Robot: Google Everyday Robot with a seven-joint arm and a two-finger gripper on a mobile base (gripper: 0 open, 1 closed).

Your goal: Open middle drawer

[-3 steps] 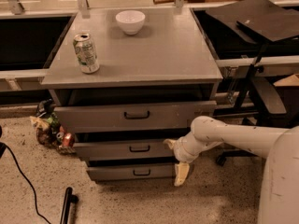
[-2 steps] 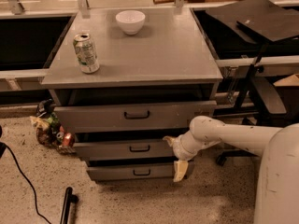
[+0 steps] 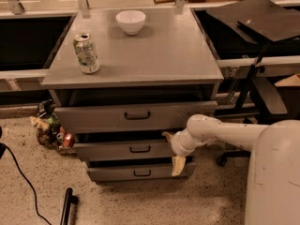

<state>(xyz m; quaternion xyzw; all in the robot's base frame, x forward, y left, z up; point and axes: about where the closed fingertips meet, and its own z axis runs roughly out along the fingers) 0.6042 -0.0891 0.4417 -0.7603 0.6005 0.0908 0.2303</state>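
Observation:
The grey cabinet (image 3: pixel 140 55) has three drawers. The middle drawer (image 3: pixel 117 150) has a medium-height grey front with a small black bar handle (image 3: pixel 140 149) and sticks out a little, with a dark gap above it. My gripper (image 3: pixel 172 150) is at the right end of this drawer's front, to the right of the handle. Its fingers are spread, one yellowish fingertip (image 3: pixel 167 136) at the front's top edge and the other (image 3: pixel 178 165) hanging below it, over the bottom drawer. My white arm (image 3: pixel 225 132) reaches in from the right.
The tall top drawer (image 3: pixel 136 116) and the narrow bottom drawer (image 3: pixel 136 172) also stick out slightly. A can (image 3: pixel 86 53) and a white bowl (image 3: pixel 131 21) stand on the cabinet top. Rubbish (image 3: pixel 49 128) lies at the left, a black stand (image 3: pixel 253 78) at the right, a cable and black bar (image 3: pixel 66 205) on the floor.
My gripper has shifted slightly up and to the left along the middle drawer's front. The drawers have not visibly moved.

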